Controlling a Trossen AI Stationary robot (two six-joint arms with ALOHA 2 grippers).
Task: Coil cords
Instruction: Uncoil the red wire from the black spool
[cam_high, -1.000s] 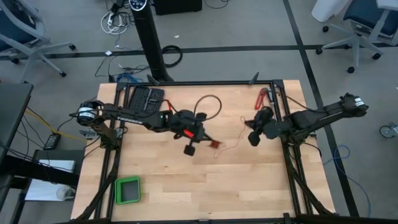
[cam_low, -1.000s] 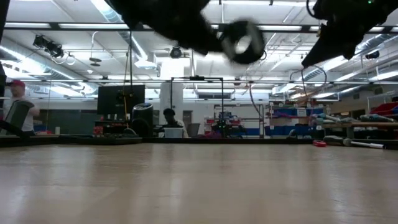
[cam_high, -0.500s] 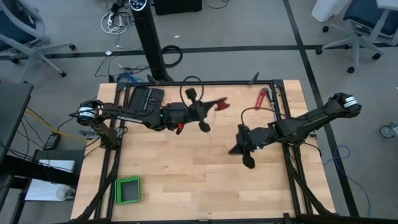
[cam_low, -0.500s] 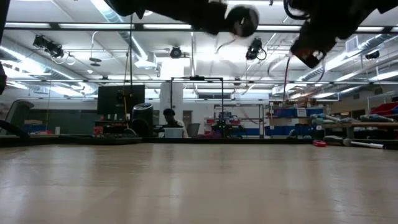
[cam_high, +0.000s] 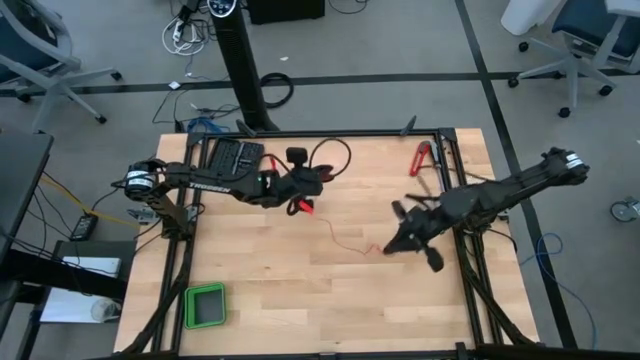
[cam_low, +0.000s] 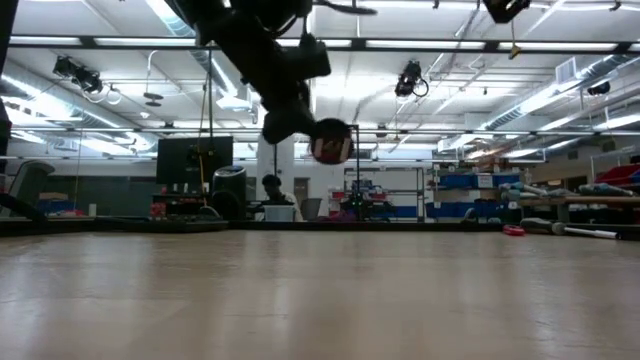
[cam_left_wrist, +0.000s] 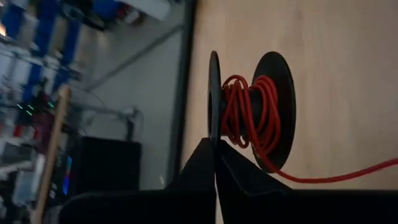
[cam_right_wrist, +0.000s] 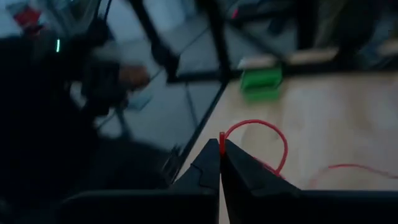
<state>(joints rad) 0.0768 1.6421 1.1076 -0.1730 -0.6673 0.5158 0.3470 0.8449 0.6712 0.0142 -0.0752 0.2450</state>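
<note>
The left pincer (cam_left_wrist: 216, 155) is clamped on the thin rim of a small black plastic spool (cam_left_wrist: 273, 109), its two dark fingers pressed together on one flange. Turns of the very thin red cord (cam_left_wrist: 249, 118) are wound loosely around the spool's hub. From the spool the cord runs off as a single strand across the light wooden tabletop (cam_high: 280, 270), seen from above as a fine red line (cam_high: 345, 238) between the two arms. The left pincer (cam_high: 303, 200) sits over the far middle of the tabletop, above the surface.

The right pincer (cam_right_wrist: 221, 152) is pinched together on the other end of the red cord (cam_right_wrist: 273, 134), which arcs out from its fingertips in a small loop. From above, the right pincer (cam_high: 392, 246) is to the right of centre, well apart from the left one.

Further out, a black keyboard (cam_high: 233, 157) lies at the far left of the tabletop, a red-handled hand tool (cam_high: 420, 158) at the far right, and a green square tray (cam_high: 205, 305) near the left front corner
</note>
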